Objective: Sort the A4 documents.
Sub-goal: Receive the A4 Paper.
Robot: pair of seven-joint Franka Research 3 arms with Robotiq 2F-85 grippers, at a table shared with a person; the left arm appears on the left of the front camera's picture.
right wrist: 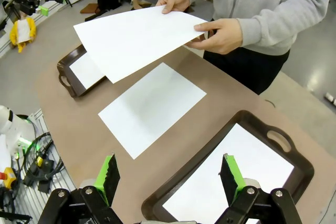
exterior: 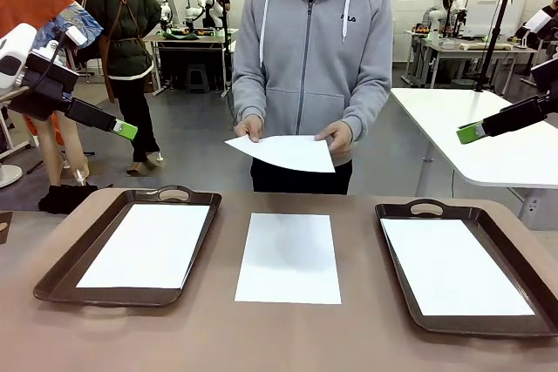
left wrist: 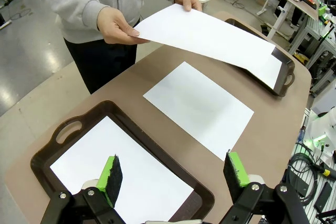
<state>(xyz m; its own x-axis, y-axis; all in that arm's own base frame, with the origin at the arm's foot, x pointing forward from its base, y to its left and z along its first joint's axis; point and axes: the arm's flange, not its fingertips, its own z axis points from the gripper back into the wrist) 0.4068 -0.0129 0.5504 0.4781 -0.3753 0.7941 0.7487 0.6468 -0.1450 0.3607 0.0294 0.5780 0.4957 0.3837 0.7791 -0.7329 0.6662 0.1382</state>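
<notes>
My left claw (exterior: 126, 130) at upper left and right claw (exterior: 471, 134) at upper right hang released, empty. A loose sheet (exterior: 289, 257) lies mid-frame on the counter (exterior: 349, 337); the person (exterior: 309, 58) grips a second sheet (exterior: 283, 152) higher in frame. I judge no pickup has begun; next, pinch a sheet's edge toward a tray (exterior: 52, 280).

Reaching in from the left edge of the frame with the left arm (exterior: 48, 84), holding the left gripper (exterior: 125, 130) at mid-height, tip angling down toward the centre. Mirroring that from the right edge with the right arm (exterior: 523, 113) and right gripper (exterior: 471, 133). Holding both sets of jaws spread wide, gripping nothing.
</notes>
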